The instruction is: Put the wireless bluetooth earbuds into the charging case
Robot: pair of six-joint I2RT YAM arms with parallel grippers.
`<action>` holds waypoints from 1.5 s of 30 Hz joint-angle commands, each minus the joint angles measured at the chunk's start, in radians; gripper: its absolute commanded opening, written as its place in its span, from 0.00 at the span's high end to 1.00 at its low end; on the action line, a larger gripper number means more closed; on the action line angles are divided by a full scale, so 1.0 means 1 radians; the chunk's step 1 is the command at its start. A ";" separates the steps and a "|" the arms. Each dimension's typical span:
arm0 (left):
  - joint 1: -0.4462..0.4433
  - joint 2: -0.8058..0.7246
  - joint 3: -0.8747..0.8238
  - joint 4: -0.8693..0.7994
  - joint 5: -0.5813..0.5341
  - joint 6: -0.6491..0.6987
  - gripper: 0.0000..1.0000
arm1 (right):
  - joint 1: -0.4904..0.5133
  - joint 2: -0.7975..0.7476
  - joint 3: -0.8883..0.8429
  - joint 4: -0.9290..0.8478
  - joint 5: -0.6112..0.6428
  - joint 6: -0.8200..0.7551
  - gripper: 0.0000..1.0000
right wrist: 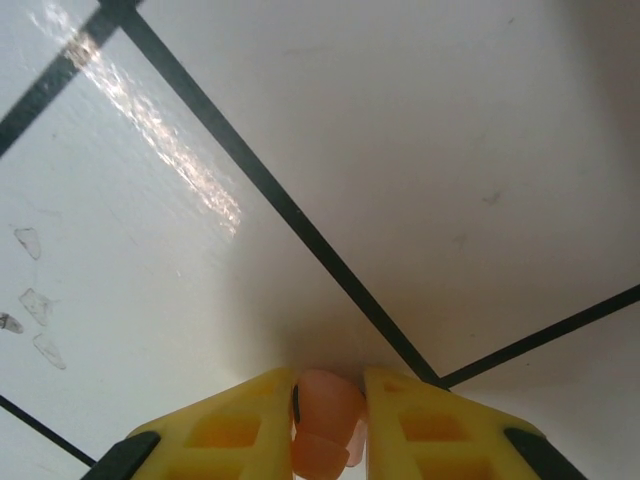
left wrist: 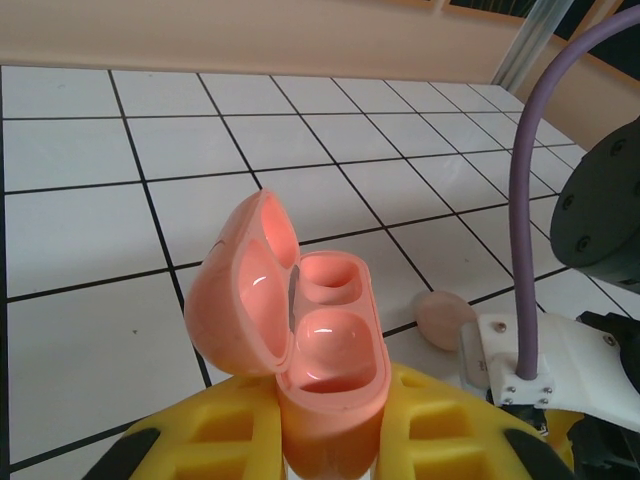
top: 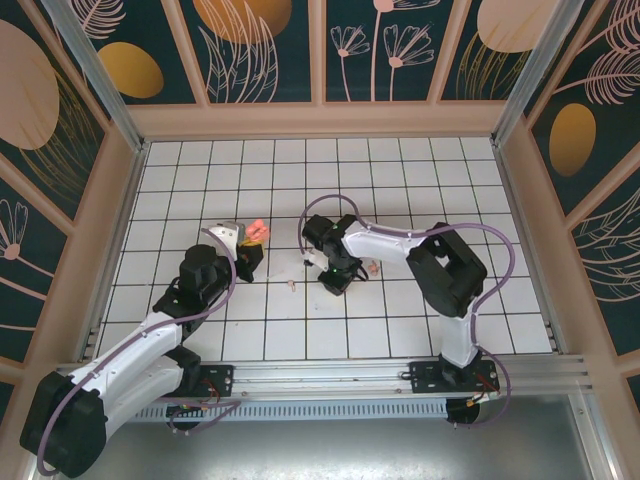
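Top external view: salmon-pink rounded hinged plastic charging case [top: 257, 232], lid open, pinched in the left gripper [top: 243, 241] above the white tiled table [top: 420, 180]. The right gripper [top: 336, 281] sits low over the tiles near the middle; the charging case is held up to its left and slightly farther from the arm bases, near but apart. A small pale pink speck [top: 372, 268] lies on the tile just right of that gripper, too small to identify. Left wrist view: yellow fingers [left wrist: 430, 395] of the left gripper [left wrist: 335, 415] press against the charging case [left wrist: 330, 360], which stands upright. Both wells are empty and face up, one behind the other along the line of sight, with the lid [left wrist: 240, 295] swung to the left. Right wrist view: the right gripper [right wrist: 330, 388] pinches a tiny pale pink earbud [right wrist: 322, 425], jaws nearly together, tile directly beneath. The stem direction cannot be told. Judgement: the right arm is the carrier, and the coming move runs leftward to above the wells, with the earbud entering from above.
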 commanded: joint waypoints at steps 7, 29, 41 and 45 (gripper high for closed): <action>0.006 0.075 -0.006 0.165 0.179 0.008 0.95 | -0.058 -0.350 -0.164 0.394 -0.057 0.056 0.80; -0.170 0.456 0.207 0.520 0.585 0.153 0.94 | -0.261 -0.998 -0.763 1.373 -0.620 0.054 0.80; -0.217 0.485 0.266 0.477 0.587 0.242 0.94 | -0.287 -0.900 -0.788 1.561 -0.726 0.167 0.80; -0.219 0.474 0.266 0.478 0.573 0.242 0.94 | -0.290 -0.878 -0.787 1.587 -0.735 0.181 0.80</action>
